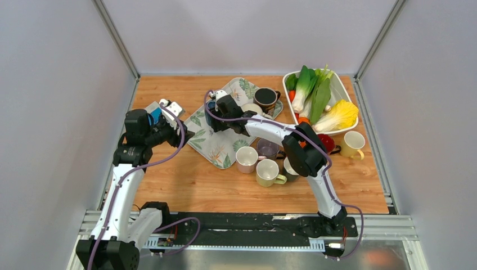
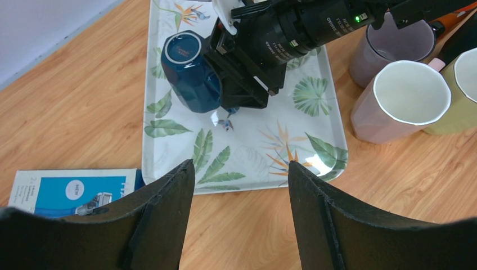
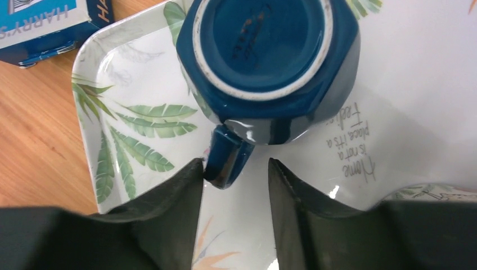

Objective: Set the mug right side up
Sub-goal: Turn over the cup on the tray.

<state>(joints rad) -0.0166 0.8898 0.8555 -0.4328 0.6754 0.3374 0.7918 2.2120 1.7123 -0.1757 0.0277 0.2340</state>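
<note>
I see the big brown wooden table first. In the middle of the top view lies the white tray with green leaf pictures. The dark blue shiny mug stands upside down on the upper left part of the tray, its bottom facing up. My right pincer is partly open, with one finger on each side of the mug's small handle. The finger on the left of that view is right against the handle. The other finger stands a bit apart. My left pincer is partly open with nothing in it, hanging by the tray's near edge.
</note>
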